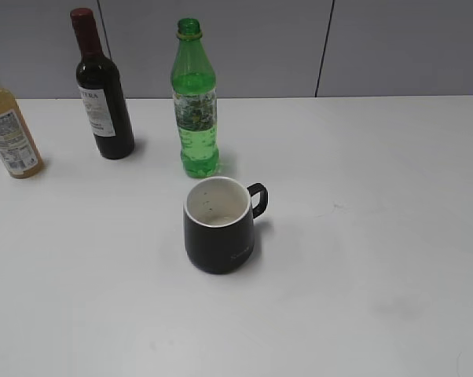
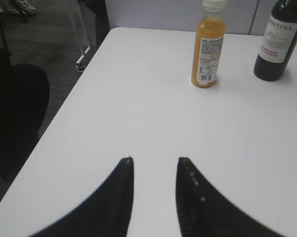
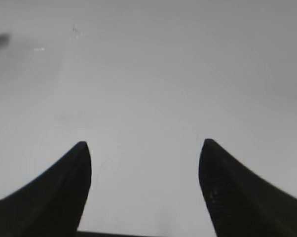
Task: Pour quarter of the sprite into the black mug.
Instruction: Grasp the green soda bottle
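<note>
The sprite bottle [image 1: 194,102] stands upright and uncapped at the back middle of the white table [image 1: 362,236], with clear liquid up to its shoulder. The black mug [image 1: 218,225] with white interior stands just in front of it, handle to the right, and looks empty. Neither gripper shows in the exterior view. My left gripper [image 2: 155,160] is open and empty over bare table near the left edge. My right gripper [image 3: 144,144] is open and empty over bare table. The sprite is out of both wrist views; only a bit of the mug's handle shows at the left edge of the right one.
A dark wine bottle [image 1: 103,90] with red top stands left of the sprite; it also shows in the left wrist view [image 2: 278,39]. An orange juice bottle [image 1: 10,129] stands at the far left, and in the left wrist view [image 2: 208,47]. The table's left edge [image 2: 64,113] drops to the floor.
</note>
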Action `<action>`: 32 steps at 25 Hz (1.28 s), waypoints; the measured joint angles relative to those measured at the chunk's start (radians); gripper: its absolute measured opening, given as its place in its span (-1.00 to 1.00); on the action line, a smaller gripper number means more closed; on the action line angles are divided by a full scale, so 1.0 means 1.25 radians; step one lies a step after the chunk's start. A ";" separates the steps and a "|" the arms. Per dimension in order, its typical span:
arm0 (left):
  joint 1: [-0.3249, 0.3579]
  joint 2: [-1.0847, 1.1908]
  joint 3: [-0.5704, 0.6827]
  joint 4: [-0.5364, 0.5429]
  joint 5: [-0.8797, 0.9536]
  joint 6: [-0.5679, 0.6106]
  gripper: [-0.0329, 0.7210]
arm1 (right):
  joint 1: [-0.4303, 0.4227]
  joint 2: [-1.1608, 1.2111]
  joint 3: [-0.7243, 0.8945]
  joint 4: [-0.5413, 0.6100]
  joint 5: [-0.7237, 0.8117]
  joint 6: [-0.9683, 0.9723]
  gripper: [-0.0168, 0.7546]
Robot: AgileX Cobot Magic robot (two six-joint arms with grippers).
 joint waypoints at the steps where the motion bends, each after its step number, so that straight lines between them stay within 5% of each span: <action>1: 0.000 0.000 0.000 0.000 0.000 0.000 -0.29 | 0.000 -0.030 0.004 0.000 -0.004 0.000 0.39; 14: 0.000 0.000 0.000 0.000 0.000 0.000 -0.29 | 0.000 -0.147 0.006 0.002 -0.011 0.000 0.40; 22: 0.000 0.000 0.000 0.000 0.000 0.000 -0.29 | 0.000 -0.148 0.006 0.002 -0.011 0.000 0.62; 32: 0.000 0.000 0.000 0.000 0.000 0.000 -0.29 | 0.000 -0.148 0.006 0.002 -0.011 0.000 0.33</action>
